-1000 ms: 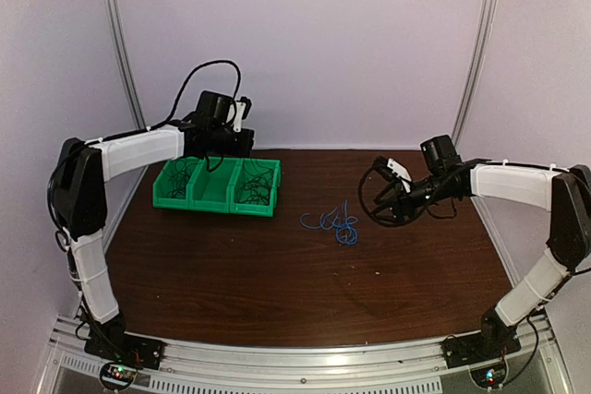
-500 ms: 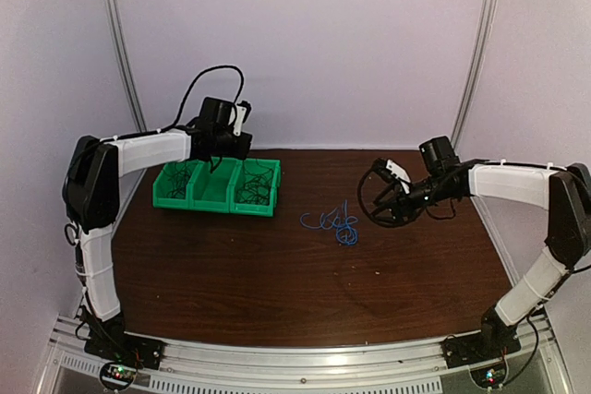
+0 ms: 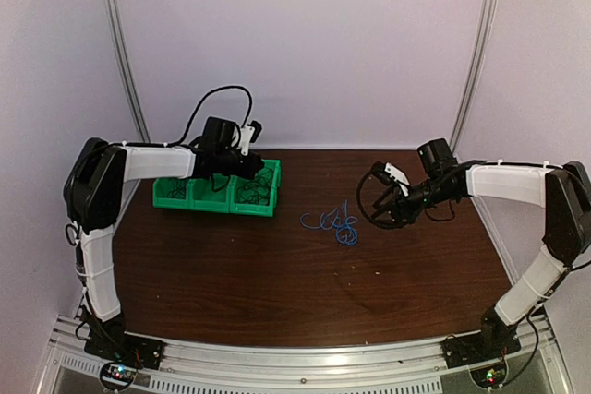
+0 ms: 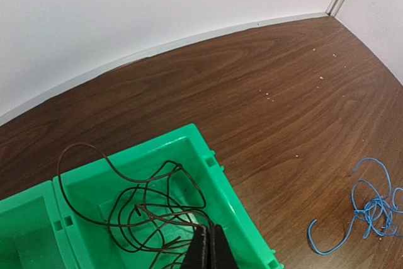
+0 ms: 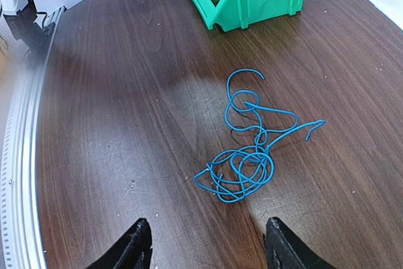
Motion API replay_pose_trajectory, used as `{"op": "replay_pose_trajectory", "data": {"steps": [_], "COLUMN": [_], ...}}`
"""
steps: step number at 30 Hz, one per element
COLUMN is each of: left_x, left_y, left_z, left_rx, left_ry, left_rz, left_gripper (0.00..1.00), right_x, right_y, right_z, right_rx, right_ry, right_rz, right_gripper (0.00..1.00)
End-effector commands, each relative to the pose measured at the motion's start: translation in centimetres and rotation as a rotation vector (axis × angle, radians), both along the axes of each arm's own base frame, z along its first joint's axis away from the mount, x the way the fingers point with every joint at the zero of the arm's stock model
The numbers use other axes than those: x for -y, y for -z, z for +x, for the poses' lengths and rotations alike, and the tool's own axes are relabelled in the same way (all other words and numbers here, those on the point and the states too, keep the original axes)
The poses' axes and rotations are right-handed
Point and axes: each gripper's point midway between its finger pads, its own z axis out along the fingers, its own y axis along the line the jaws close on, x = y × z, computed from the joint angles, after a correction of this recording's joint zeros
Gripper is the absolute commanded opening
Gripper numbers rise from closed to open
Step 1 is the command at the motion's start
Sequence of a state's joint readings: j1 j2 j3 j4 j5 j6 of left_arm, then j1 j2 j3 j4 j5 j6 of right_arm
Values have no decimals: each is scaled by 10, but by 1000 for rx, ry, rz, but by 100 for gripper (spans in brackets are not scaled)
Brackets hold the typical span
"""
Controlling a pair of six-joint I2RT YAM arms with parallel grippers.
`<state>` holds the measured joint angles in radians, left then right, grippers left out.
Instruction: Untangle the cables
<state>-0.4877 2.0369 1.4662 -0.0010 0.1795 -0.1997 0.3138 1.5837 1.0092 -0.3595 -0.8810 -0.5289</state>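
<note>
A tangle of thin blue cables [image 3: 340, 225] lies on the brown table right of centre; the right wrist view shows this blue tangle [image 5: 249, 143] just ahead of my right gripper [image 5: 206, 225]. That right gripper [image 3: 377, 202] is open, a short way right of the tangle, with nothing between its fingers. Thin black cables [image 4: 145, 200] lie coiled in the right compartment of the green bin [image 4: 239, 218]. My left gripper [image 4: 208, 231] hangs over that compartment, shut, with black strands running into its tips. In the top view this left gripper [image 3: 256, 165] is above the bin's [image 3: 214, 193] right end.
The green bin has three compartments and stands at the back left of the table; dark wires show in its left and right compartments. The back wall runs close behind it. The right arm's thick black sleeved cable loops [image 3: 369, 214] beside its gripper.
My left arm has come down lower over the bin's right compartment, jaws staying shut. The right gripper has barely shifted, and the blue tangle has not moved.
</note>
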Motion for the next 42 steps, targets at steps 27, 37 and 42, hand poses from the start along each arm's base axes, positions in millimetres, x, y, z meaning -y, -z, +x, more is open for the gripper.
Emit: {"op": "replay_pose_trajectory", "data": {"steps": [27, 37, 42], "left_x": [-12, -47, -46], "left_y": [-31, -61, -49], "left_z": [26, 46, 62], "left_rx": [-42, -20, -45], "left_ry": [-89, -187, -130], "left_rz": [-1, -28, -49], "left_gripper": [38, 49, 48], "right_x": [2, 2, 2], "right_y": [-3, 2, 2], "right_z": [6, 7, 8], "right_rx": [14, 0, 1], "right_ry": [5, 4, 6], "right_rz": [-14, -20, -25], "right_gripper": [62, 62, 62]}}
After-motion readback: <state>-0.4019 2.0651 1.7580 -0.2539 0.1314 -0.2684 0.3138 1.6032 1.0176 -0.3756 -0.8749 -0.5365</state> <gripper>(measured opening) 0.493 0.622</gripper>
